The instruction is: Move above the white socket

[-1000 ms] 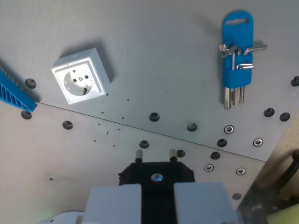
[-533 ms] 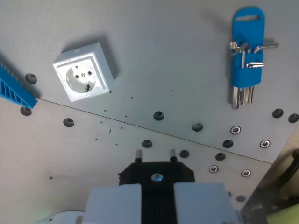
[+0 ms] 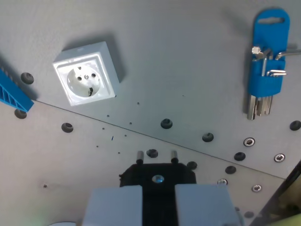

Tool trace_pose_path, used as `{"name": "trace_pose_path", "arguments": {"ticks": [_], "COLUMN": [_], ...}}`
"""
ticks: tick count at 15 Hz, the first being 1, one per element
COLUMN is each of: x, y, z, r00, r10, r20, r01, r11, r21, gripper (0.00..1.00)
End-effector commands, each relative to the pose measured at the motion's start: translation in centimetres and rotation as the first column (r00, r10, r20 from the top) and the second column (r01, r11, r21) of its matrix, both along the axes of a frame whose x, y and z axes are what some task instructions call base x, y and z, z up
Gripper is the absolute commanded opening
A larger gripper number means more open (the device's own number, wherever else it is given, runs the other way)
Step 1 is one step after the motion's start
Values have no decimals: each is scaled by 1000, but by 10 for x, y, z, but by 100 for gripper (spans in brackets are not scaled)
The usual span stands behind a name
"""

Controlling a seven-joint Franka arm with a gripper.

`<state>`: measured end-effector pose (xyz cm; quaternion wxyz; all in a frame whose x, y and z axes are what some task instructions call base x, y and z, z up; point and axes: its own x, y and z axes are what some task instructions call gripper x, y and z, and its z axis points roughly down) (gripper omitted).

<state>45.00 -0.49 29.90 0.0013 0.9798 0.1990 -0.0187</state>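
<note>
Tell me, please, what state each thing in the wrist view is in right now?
white socket: lying face up on the grey table, nothing plugged in.
black plug: held between the gripper fingers, two pins pointing forward, apart from the socket.
hex key set: lying flat, keys in their blue holder.
blue ribbed part: at the wrist view's left edge, mostly cut off.

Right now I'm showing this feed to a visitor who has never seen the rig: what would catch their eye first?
Probably the white socket, sitting square-faced on the grey table at the wrist view's upper left. Next, the bright blue hex key holder at the upper right, with metal keys poking out below. At the bottom centre the end effector holds a black plug, its two pins pointing towards the table.
</note>
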Motion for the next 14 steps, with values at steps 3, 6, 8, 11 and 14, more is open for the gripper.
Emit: {"name": "trace_pose_path", "arguments": {"ticks": [3, 6, 8, 11, 14], "x": [-13, -18, -22, -28, -34], "y": [9, 15, 19, 26, 32], "z": [-26, -41, -51, -67, -82], "r00": [988, 987, 984, 981, 978], "r10": [117, 137, 155, 177, 193], "r20": [95, 90, 87, 83, 80], "r01": [-119, -138, -157, -180, -196], "r11": [993, 990, 988, 983, 980], "r21": [12, 14, 17, 22, 25], "gripper": [0, 0, 0, 0, 0]}}
